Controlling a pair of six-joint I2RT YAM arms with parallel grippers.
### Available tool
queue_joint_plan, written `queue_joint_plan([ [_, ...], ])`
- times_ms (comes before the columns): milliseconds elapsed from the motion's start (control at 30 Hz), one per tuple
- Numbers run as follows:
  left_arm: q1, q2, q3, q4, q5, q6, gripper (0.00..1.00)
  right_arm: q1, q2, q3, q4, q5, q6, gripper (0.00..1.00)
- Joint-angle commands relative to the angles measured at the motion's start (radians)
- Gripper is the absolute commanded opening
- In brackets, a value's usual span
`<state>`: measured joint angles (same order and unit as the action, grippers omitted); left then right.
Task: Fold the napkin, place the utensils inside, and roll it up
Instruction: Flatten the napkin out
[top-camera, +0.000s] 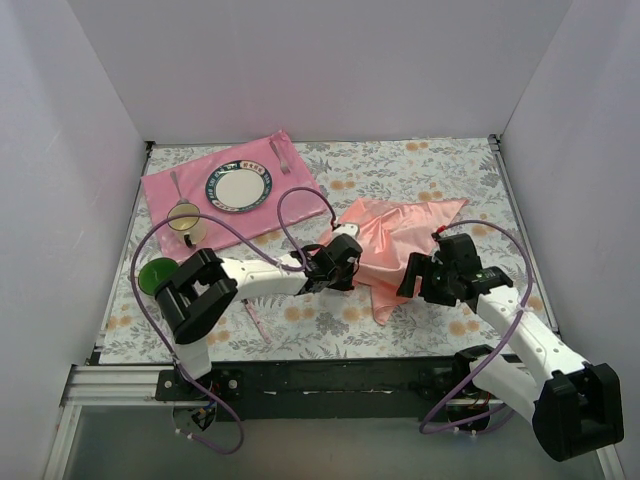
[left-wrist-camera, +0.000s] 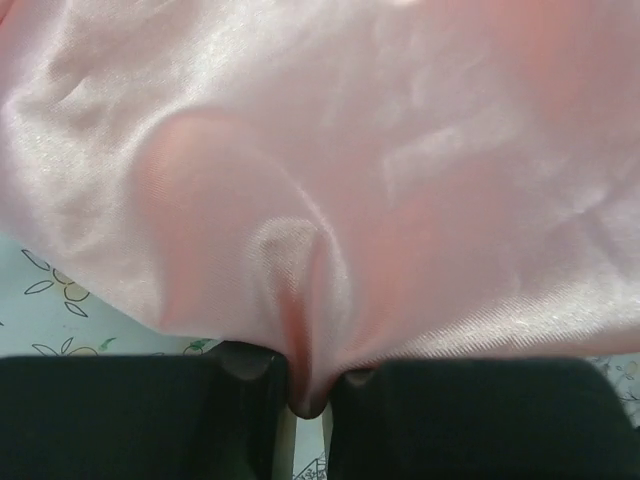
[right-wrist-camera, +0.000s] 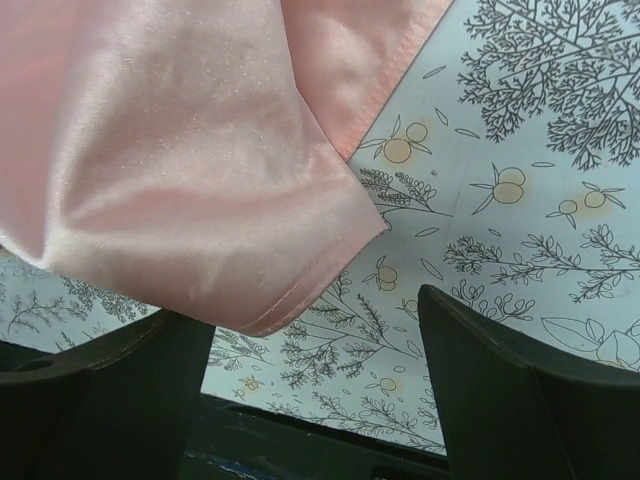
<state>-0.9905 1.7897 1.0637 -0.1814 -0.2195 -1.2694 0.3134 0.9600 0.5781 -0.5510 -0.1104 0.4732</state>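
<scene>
The napkin lies rumpled on the flowered tablecloth at the middle of the table. My left gripper is at its left edge, shut on a pinched fold. In the left wrist view the napkin fills the frame, and the fold is squeezed between the black fingers of the left gripper. My right gripper is at the napkin's near right side, open. In the right wrist view a hemmed corner of the napkin hangs over the left finger of the right gripper, not clamped. A spoon and fork lie on the hot-pink mat.
The hot-pink mat at the back left carries a plate. A cup and a green round thing stand at the left. A thin pink stick lies near the front. White walls enclose the table.
</scene>
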Motion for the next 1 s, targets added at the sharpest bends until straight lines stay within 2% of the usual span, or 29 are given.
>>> queue_joint_plan([
  [0, 0.003, -0.130, 0.071, -0.019, 0.037, 0.036, 0.06, -0.007, 0.008, -0.027, 0.051, -0.026, 0.007, 0.87],
  [67, 0.004, -0.189, 0.081, -0.030, 0.060, 0.042, 0.02, -0.007, 0.025, -0.043, 0.115, -0.084, -0.002, 0.82],
  [100, 0.009, -0.205, 0.090, -0.038, 0.072, 0.048, 0.01, -0.007, 0.034, -0.056, 0.138, -0.100, -0.005, 0.76],
  [200, 0.015, -0.249, 0.102, -0.046, 0.117, 0.054, 0.00, -0.007, 0.069, -0.072, 0.233, -0.130, -0.018, 0.69],
  [333, 0.019, -0.282, 0.102, -0.049, 0.152, 0.047, 0.00, -0.005, 0.112, -0.077, 0.310, -0.092, 0.010, 0.69],
  [467, 0.023, -0.319, 0.099, -0.047, 0.164, 0.048, 0.00, -0.008, 0.126, -0.087, 0.336, 0.043, 0.047, 0.68],
  [567, 0.026, -0.343, 0.107, -0.046, 0.192, 0.054, 0.00, -0.007, 0.120, -0.131, 0.449, 0.022, 0.048, 0.66],
  [667, 0.027, -0.365, 0.113, -0.038, 0.203, 0.059, 0.00, -0.007, 0.147, -0.133, 0.526, -0.034, 0.018, 0.47],
  [700, 0.029, -0.368, 0.117, -0.039, 0.206, 0.061, 0.00, -0.007, 0.152, -0.130, 0.533, -0.035, 0.012, 0.34],
  [767, 0.030, -0.374, 0.140, -0.049, 0.218, 0.071, 0.00, -0.008, 0.160, -0.115, 0.539, -0.044, -0.036, 0.21],
  [800, 0.032, -0.377, 0.150, -0.056, 0.218, 0.088, 0.00, -0.007, 0.158, -0.084, 0.528, -0.043, -0.051, 0.07],
  [867, 0.039, -0.383, 0.211, -0.076, 0.276, 0.129, 0.00, -0.008, 0.126, -0.038, 0.446, -0.038, -0.088, 0.01],
  [933, 0.041, -0.397, 0.271, -0.125, 0.327, 0.211, 0.00, -0.007, 0.065, 0.087, 0.361, -0.057, -0.117, 0.01],
  [967, 0.042, -0.404, 0.301, -0.144, 0.336, 0.238, 0.00, -0.005, 0.039, 0.132, 0.327, -0.114, -0.137, 0.01],
])
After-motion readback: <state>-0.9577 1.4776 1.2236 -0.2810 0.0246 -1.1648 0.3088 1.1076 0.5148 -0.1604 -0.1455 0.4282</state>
